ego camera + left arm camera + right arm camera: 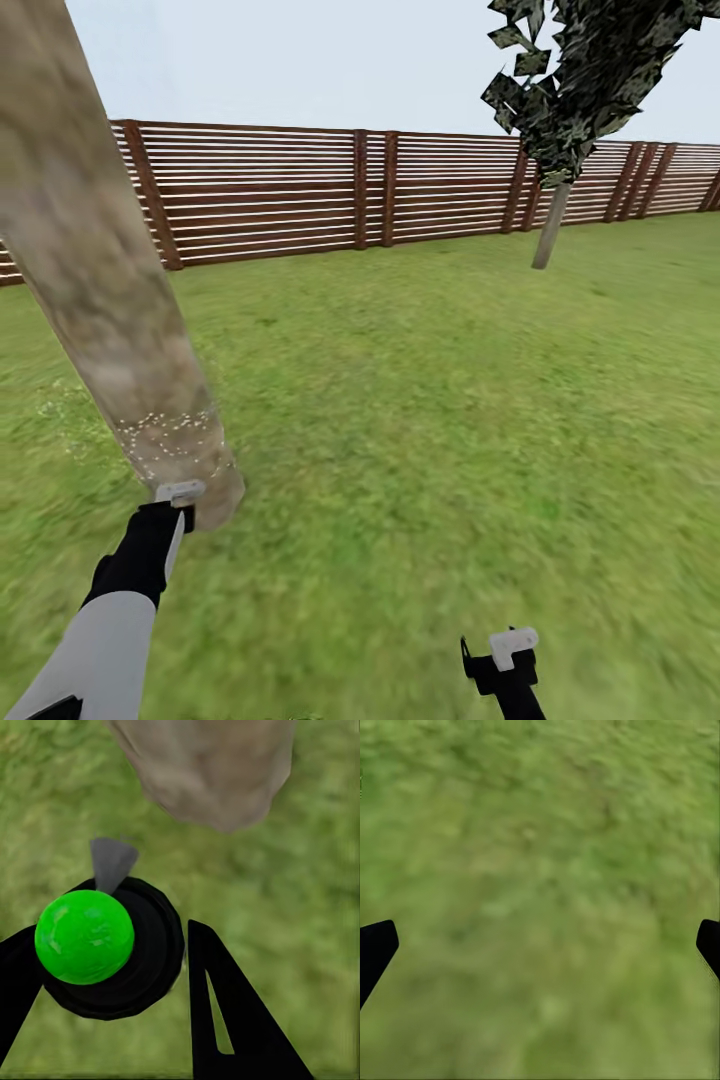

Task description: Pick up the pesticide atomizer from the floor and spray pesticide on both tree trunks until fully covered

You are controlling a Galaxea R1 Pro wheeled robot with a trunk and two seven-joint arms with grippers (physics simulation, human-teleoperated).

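Grass fills the ground right under the robot, blurry green all the way out. Nearest, low in the head view, the right gripper [512,655] hangs over bare lawn; in its wrist view the two black fingers [375,949] stand far apart at the frame edges with nothing between them, just the floor [540,900].

A little further out, the left gripper [112,967] has the pesticide atomizer [105,945] clamped between its fingers [225,1012]: a round black body with a bright green ball on top and a small grey nozzle [112,862] aimed toward the foot of the tree trunk [210,772]. In the head view the left arm reaches up to the trunk's base, its tip just beside the bark.

The atomizer looks like a rigid, light plastic thing, smooth and rounded, so I'd judge it could twist or slip if squeezed off-centre. The hold across the black body, below the green ball, seems the sensible place, keeping the nozzle free.

On the near trunk [100,280], a band of tiny white specks of pesticide [170,435] sits low down; the mottled bark above looks bare, so most of the covering appears undone.

Further back, across open lawn, the second tree [552,225] stands slim before the slatted wooden fence [300,190].
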